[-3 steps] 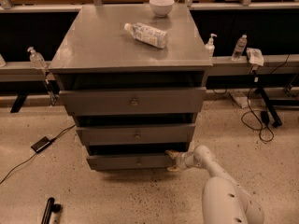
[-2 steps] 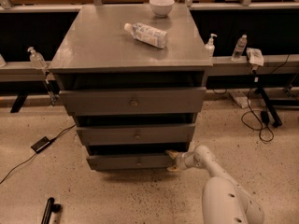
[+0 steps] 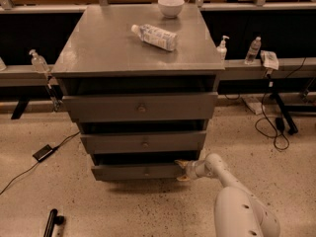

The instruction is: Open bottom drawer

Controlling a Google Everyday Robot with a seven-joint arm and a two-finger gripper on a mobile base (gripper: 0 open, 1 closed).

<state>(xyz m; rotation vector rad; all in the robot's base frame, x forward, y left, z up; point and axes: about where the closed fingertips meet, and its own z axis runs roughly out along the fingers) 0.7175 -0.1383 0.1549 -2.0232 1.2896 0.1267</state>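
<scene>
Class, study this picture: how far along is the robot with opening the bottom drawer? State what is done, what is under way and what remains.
Done: the end effector is at the right end of the bottom drawer, level with its front panel. In hand: opening the gripper there, though contact cannot be confirmed. Left: the pull itself, probably all of it, since none of the drawer's inside shows yet.

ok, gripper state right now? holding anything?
Gripper: at the right end of the bottom drawer front, near the floor. Partly open, not gripping.
</scene>
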